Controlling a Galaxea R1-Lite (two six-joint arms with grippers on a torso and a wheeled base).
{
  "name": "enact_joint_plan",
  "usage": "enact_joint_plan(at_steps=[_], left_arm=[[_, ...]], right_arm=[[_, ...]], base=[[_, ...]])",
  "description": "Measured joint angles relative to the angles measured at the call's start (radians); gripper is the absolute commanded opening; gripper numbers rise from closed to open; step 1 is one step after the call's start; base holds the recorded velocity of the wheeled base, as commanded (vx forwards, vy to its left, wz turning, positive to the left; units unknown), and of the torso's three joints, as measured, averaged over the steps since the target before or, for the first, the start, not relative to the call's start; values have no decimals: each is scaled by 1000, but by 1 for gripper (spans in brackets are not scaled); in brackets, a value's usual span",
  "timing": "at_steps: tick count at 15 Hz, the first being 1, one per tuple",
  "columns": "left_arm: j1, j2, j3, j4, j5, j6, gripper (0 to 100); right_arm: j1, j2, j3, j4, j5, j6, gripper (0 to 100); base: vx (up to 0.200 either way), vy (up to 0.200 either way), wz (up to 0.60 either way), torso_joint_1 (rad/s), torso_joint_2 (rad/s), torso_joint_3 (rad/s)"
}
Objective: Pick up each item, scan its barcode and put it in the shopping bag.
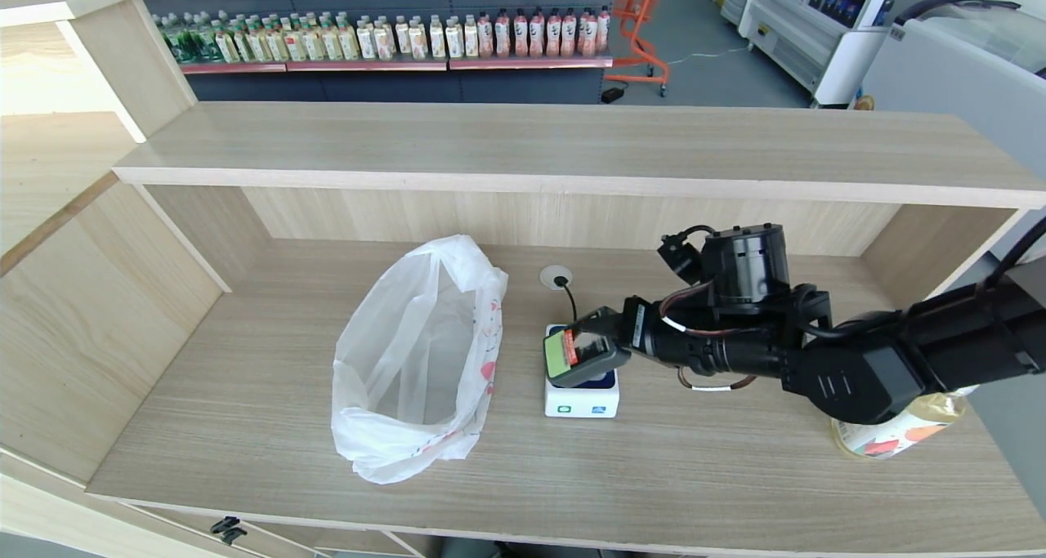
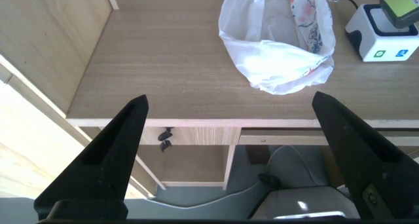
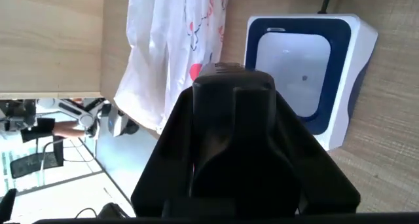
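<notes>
One packet [image 1: 562,354] on scan, bagging next

Head view: my right gripper [image 1: 587,352] is clamped on it just above the scanner [image 1: 582,401]; the shopping bag [image 1: 417,362] lies open beyond the fingertips. Left wrist view: my left gripper [image 2: 230,105] hangs empty, fingers apart, bag ahead of them. Right wrist view: scanner window just past my fingers. Next, I judge: carry the packet over the bag mouth.
</notes>
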Motion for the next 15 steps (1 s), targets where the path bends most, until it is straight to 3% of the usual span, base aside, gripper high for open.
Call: enact_joint_plan(at_steps=[5, 15], left_arm=[[0, 0, 0, 0, 0, 0, 100], [0, 0, 0, 0, 0, 0, 100]], right_arm=[[20, 74, -42, -7, -45, -81, 0], [13, -9, -25, 32, -59, -82, 0]], base=[[0, 0, 0, 0, 0, 0], [0, 0, 0, 0, 0, 0]])
